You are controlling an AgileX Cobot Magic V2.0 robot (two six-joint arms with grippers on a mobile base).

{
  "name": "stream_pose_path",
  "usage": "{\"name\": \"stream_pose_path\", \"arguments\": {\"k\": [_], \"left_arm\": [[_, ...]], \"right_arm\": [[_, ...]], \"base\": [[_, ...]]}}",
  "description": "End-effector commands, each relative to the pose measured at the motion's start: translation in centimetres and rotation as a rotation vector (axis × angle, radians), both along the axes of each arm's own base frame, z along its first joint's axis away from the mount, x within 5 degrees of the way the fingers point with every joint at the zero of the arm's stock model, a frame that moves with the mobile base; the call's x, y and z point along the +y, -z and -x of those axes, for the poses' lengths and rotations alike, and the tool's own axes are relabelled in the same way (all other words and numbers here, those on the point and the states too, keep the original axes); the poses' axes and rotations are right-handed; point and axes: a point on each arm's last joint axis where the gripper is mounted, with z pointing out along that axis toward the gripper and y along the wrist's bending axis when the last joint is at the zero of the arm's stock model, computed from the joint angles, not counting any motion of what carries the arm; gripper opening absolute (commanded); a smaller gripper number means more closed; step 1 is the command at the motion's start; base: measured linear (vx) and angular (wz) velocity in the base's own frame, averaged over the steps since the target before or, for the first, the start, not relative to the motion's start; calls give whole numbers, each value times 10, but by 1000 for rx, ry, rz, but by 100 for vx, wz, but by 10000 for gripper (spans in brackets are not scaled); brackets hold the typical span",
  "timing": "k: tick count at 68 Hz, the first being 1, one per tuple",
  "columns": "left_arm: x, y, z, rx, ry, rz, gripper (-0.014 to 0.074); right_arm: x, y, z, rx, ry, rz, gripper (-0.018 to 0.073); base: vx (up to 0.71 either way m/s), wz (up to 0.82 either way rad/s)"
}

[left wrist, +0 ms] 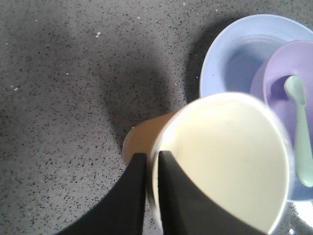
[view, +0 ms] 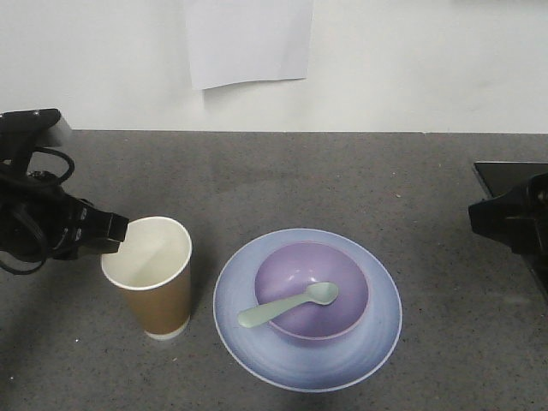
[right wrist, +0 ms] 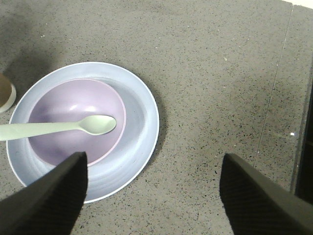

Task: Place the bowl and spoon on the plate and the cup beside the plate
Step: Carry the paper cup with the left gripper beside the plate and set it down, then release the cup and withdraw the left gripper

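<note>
Just left of the plate (view: 257, 342), the cup (view: 152, 282) is standing upright on the grey table (view: 360, 188), its mouth facing up and its base near the plate's rim but apart from it. The left gripper (left wrist: 152, 169) is pinching the cup's rim on the side away from the plate, one finger lying inside the white wall and the other outside against the brown paper. So the cup is held at its rim by that gripper, between it and the plate, and the left arm is by far the nearer one. The bowl (view: 312, 291) is sitting on the plate, and the spoon (view: 287, 306) is resting in the bowl with its handle pointing out over the rim toward the cup. The right gripper (right wrist: 154, 171) is hanging with its fingers spread wide and nothing between them, off to the plate's right. Judging by this, only letting go of the cup is remaining.
</note>
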Motion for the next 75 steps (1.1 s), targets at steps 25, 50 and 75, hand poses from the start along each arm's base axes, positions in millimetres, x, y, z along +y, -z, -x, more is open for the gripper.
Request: {"name": "stream_pose_path", "arguments": {"k": [25,50,75], "left_arm": [[-3,-18,0,-92,-18,51,430],[15,-61,28,-371,-75,5,489],[49,-84,103,-699,-198,-54,485]], "right_arm": [[-1,-13,0,-85,1,-28,532],[-1,-14,0,-89,3,-30,532],[-7,-21,15,-136,7,-36,532]], "base": [[0,0],[0,0],[0,0]]}}
